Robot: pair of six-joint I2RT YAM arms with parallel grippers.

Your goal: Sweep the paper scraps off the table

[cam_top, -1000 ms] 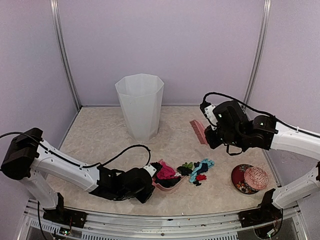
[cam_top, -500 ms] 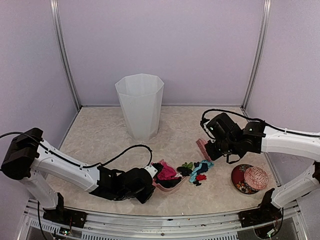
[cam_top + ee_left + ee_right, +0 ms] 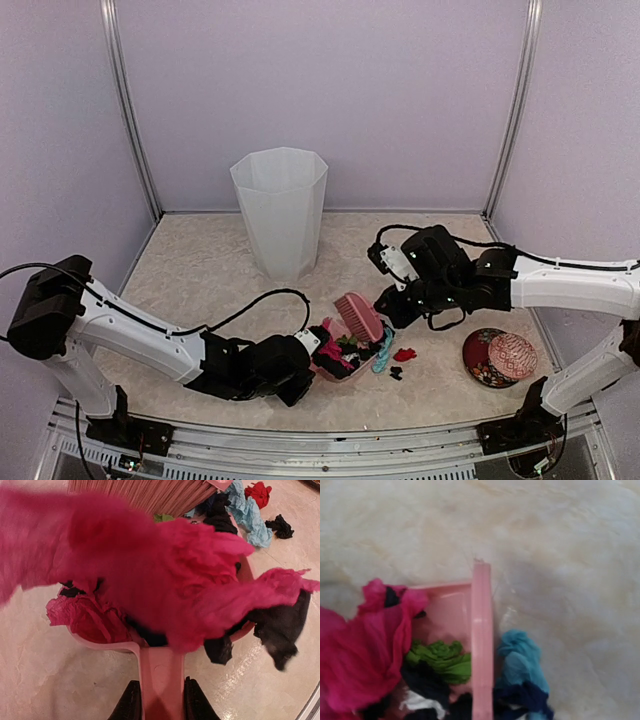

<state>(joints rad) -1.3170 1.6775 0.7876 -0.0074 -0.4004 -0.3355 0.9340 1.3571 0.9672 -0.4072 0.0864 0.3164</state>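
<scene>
Beige marble-speckled table, matte, with a metal front rail. Pink plastic dustpan: smooth, shallow, flat straight handle. Pink brush: oblong back, dense straight bristles. Faceted white bin upright at the rear, round red patterned dish at the right.

Left arm stretched low along the near edge, forearm close to the tabletop. Dustpan handle clamped in the left gripper, one black finger on each side. Right arm extended in from the right, wrist angled down. Brush gripped by the right gripper, bristles down at the pan mouth.

Thin, crinkled paper scraps, mostly heaped in the dustpan: magenta on top, black, green and white beneath. Beside the brush, a teal strip at the pan's right edge. Loose on the table just right of the pan: a red bit and a black bit.
</scene>
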